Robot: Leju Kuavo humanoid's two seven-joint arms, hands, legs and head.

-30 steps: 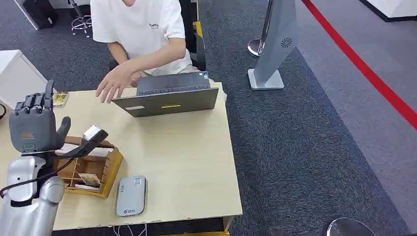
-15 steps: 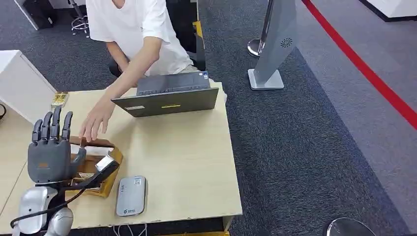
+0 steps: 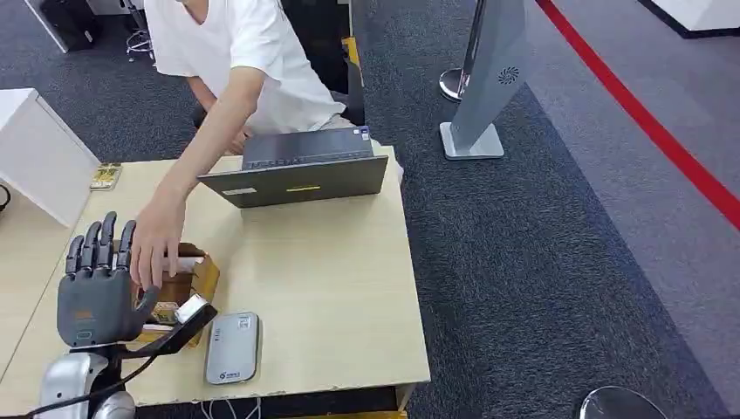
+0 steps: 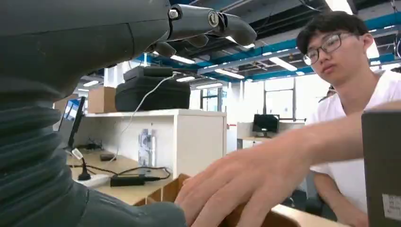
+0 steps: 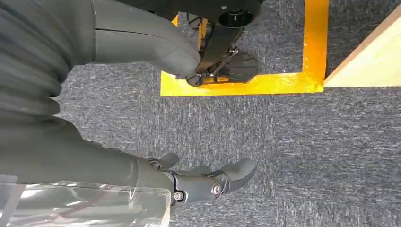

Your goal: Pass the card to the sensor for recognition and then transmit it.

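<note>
Cards sit in the wooden box [image 3: 199, 278] near the desk's [image 3: 332, 288] front left corner. Person's hand [image 3: 155, 246] has reached in; left hand [image 3: 94, 292], lowered alongside, fingers apart, seemingly empty. Grey sensor [image 3: 232, 347] waits beside.

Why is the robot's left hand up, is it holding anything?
No, the left hand is open and holds nothing: its fingers point up, spread apart, beside the wooden box.
</note>
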